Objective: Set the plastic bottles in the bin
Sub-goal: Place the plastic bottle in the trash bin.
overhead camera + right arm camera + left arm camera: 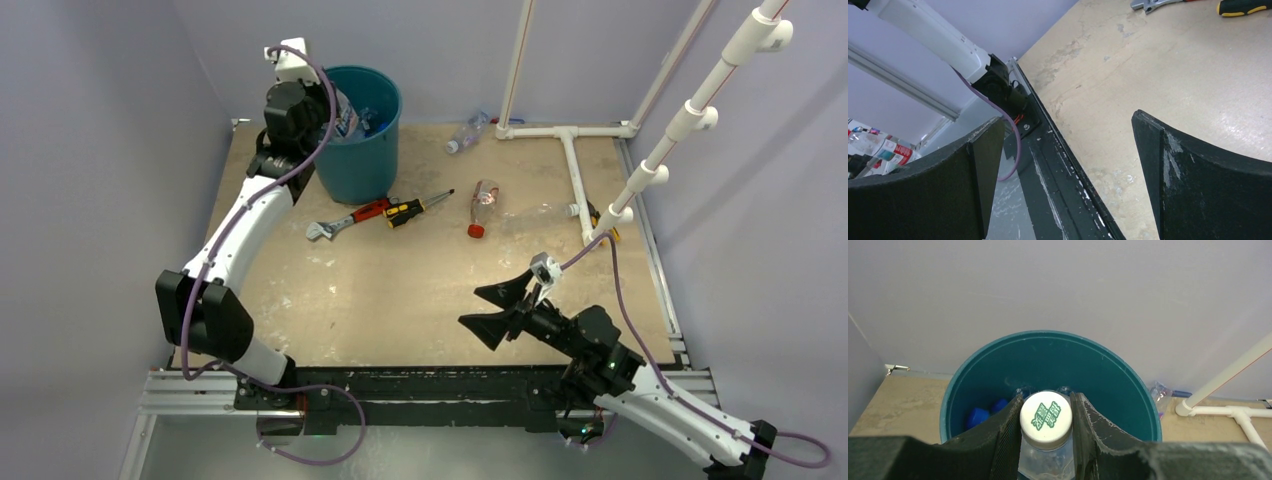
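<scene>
One white-capped bottle (1046, 421) is sitting in my left gripper (1046, 401), whose fingers (1008, 430) are pressing narrow on either side of its cap and shoulder. I am holding it over the mouth of the bin (1048, 357), which is standing at the far left of the table (400, 300), so that a release should drop it straight inside. Blue caps (979, 416) of bottles lying at the bottom are showing beneath it. The teal rim is curving well apart from the bottle at the far side and on both flanks. My own fingers are hiding the near rim, so I am judging the drop clear only on three sides.

My right gripper (1066, 121) is hovering high over the near right of the table, fingers spread wide and gripping nothing, with bare board lying ahead of it. Further out, a red-capped bottle (483, 207) is lying mid-table. Another bottle (467, 132) is resting at the far edge beside the white pipe frame (572, 170), and a clear one (545, 212) appears to be lying against the pipe. A wrench (335, 226) and a screwdriver (415, 210) are lying just near of the bin, crowding that approach.
</scene>
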Tool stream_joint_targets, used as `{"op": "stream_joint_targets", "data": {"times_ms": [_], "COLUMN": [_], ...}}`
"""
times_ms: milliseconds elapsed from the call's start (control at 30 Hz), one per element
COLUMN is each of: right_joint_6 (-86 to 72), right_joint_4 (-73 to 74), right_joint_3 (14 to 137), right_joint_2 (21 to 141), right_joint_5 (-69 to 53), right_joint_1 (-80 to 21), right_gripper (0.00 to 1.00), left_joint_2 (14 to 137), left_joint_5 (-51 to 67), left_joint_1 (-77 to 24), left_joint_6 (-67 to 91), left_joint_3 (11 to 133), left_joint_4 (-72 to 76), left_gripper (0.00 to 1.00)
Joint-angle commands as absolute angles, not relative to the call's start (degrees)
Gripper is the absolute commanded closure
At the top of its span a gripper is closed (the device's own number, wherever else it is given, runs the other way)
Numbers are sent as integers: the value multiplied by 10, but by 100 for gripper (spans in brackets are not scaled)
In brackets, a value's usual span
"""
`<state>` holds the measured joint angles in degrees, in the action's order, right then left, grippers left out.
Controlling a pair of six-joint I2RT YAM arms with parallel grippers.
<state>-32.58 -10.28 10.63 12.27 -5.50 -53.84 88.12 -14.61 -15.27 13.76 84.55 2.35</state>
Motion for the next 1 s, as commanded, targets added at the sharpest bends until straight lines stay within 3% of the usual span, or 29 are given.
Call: {"op": "stream_joint_targets", "data": {"times_ms": [0, 433, 700, 967], "right_joint_6": [-320, -317, -312, -311], "right_joint_4": [-111, -100, -90, -95], "right_joint_3": [115, 108, 114, 110], "right_joint_2": [132, 124, 117, 120], "right_joint_5": [-51, -38, -31, -27], "right_joint_1": [-538, -538, -538, -538], "right_gripper": [2, 2, 1, 1], "left_joint_2": [928, 926, 853, 856], "left_joint_5": [-104, -86, -176, -226], "left_joint_1": [-156, -172, -171, -171], "left_joint_6": [142, 166, 147, 101], "left_joint_3": [798, 723, 784, 807], "left_joint_4": [-20, 137, 217, 303], "left_gripper": [100, 100, 100, 100]}}
